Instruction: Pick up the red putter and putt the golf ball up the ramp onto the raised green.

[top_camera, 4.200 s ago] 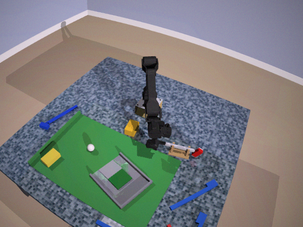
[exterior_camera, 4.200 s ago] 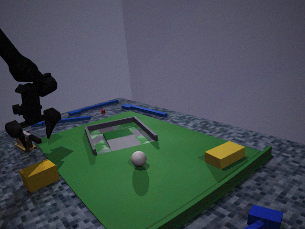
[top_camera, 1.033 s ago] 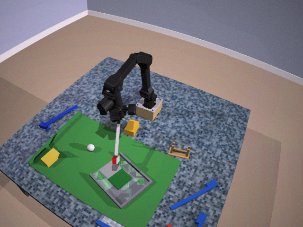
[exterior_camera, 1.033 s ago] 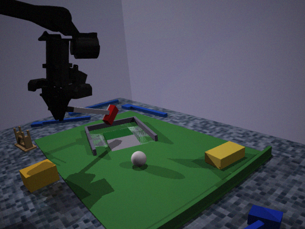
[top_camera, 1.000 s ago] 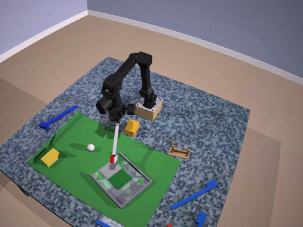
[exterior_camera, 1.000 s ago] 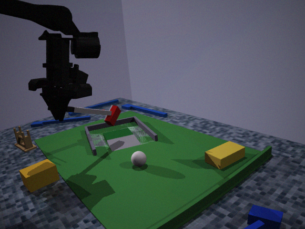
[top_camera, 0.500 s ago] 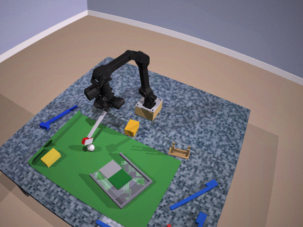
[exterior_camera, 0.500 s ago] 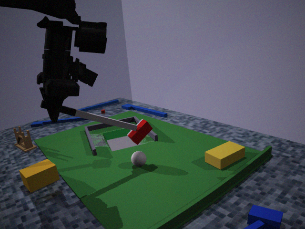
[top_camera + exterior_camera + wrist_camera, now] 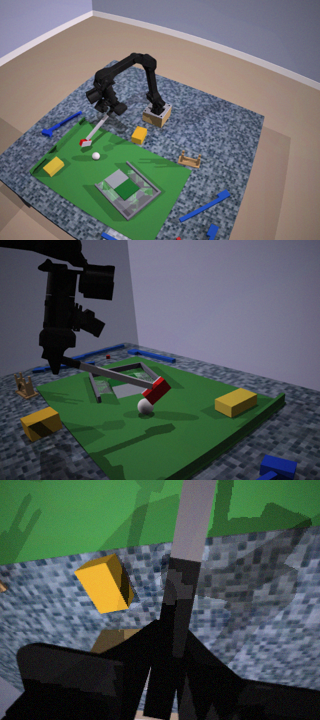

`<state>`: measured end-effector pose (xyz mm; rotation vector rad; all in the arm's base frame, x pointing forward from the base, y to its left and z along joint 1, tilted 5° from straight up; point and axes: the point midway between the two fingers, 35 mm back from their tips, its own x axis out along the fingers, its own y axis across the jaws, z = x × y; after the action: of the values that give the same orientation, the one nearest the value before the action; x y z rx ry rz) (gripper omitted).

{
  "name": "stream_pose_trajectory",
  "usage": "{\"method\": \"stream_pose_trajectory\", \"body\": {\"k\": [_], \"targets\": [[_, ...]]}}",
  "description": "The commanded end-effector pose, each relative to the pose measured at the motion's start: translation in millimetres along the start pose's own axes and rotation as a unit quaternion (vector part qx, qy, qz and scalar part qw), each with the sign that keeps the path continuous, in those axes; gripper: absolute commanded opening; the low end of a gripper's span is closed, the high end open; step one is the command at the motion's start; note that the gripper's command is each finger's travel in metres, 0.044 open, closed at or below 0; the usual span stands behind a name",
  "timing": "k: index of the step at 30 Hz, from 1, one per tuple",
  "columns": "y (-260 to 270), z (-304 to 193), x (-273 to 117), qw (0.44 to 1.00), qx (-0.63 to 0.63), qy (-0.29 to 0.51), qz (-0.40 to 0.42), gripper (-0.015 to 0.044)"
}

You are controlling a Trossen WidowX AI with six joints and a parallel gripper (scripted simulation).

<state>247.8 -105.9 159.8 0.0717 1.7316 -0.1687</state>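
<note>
We have the gripper (image 9: 108, 112) clamped on the grip end of the red putter (image 9: 93, 131), whose grey shaft slants down and away from us over the green mat (image 9: 160, 178). Its red head (image 9: 156, 390) hangs above the mat, close to the golf ball (image 9: 95, 155) — in the exterior view the head overlaps the ball's upper edge, while the top view shows a small gap between them, so we cannot tell whether they touch. The ball sits on the mat, with the grey ramp (image 9: 116, 178) and raised green (image 9: 126, 190) beyond it. A yellow block (image 9: 139, 135) sits just off the mat's edge near our base — another (image 9: 53, 166) lies on the mat.
</note>
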Motion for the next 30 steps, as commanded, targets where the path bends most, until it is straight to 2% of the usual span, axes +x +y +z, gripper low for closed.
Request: {"method": "stream_pose_trajectory", "body": {"k": [1,25,30], "targets": [[0,3,16,1.000,0.011,0.009,0.000,0.0000],[0,11,51,1.000,0.015,0.011,0.000,0.0000],[0,11,48,1.000,0.014,0.010,0.002,0.0000]]}}
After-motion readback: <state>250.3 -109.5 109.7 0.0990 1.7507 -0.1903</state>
